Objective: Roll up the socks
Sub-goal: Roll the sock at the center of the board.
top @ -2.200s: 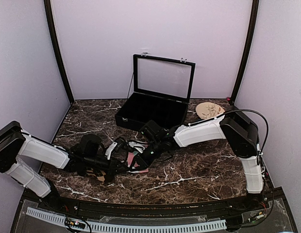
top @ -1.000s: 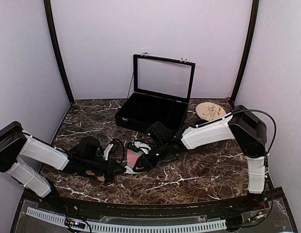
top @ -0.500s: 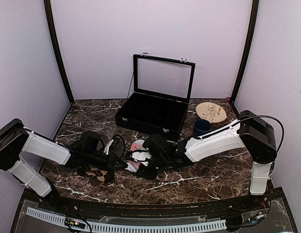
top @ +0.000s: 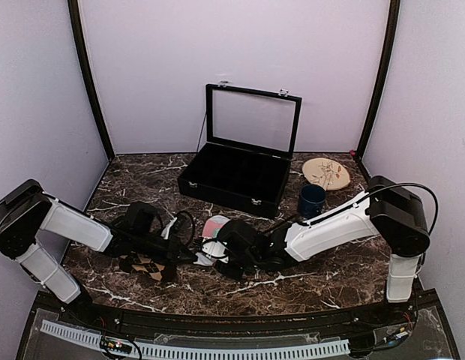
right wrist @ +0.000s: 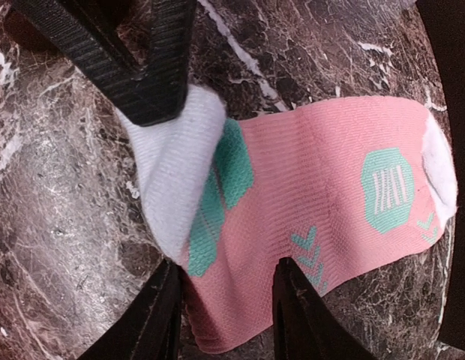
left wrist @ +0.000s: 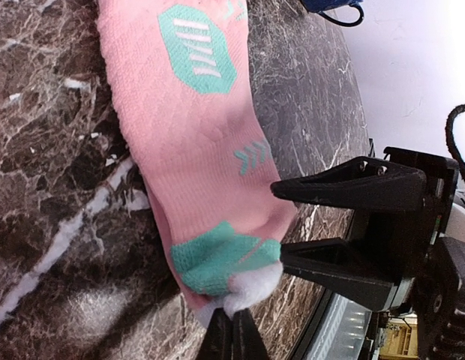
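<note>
The pink sock (right wrist: 330,187) with teal patches lies flat on the marble table (right wrist: 60,247). My left gripper (left wrist: 231,331) is shut on its white toe (left wrist: 251,283). My right gripper (right wrist: 226,264) faces it from the other side. Its jaws stand about half apart, straddling the sock's side edge just behind the toe, without pinching it. In the top view both grippers meet at the pink sock (top: 215,224) in the middle front. The dark brown argyle sock (top: 146,265) lies partly under my left arm.
A black case (top: 232,171) with its lid up stands behind the socks. A blue mug (top: 312,199) and a round wooden plate (top: 326,172) sit at the back right. The table's front edge lies close in front of both grippers.
My right arm has shifted slightly right and toward the front, bringing its gripper down over the pink sock's toe end and uncovering the mug. The left gripper kept its hold.
</note>
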You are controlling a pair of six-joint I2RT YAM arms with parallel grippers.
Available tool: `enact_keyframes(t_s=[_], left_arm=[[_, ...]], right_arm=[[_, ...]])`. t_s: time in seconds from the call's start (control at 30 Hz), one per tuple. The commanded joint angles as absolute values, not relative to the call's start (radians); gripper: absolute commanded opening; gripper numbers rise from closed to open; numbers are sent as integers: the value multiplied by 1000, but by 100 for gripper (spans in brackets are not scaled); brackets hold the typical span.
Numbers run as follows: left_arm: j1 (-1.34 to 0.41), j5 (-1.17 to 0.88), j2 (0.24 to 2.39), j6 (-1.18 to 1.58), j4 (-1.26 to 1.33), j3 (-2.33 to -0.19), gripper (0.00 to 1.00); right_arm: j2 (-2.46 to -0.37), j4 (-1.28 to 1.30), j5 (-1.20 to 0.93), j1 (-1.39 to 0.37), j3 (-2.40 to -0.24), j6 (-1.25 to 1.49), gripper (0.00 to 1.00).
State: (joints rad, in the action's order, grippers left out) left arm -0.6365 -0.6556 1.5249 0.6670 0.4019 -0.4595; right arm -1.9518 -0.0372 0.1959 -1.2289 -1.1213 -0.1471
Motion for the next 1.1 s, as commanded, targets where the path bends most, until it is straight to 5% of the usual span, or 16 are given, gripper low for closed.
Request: enact_keyframes(t_s=[0.0, 0.63, 1.07], left_arm=[[-626, -700, 1542, 670, 387, -482, 0], [-594, -733, 1594, 669, 355, -527, 0], [-593, -791, 1611, 675, 368, -526, 0]], right_arm=[[-1964, -84, 253, -1238, -1133, -192, 38], [-1942, -81, 226, -1293, -1114, -247, 41], [-2003, -62, 245, -1293, -1181, -283, 33]])
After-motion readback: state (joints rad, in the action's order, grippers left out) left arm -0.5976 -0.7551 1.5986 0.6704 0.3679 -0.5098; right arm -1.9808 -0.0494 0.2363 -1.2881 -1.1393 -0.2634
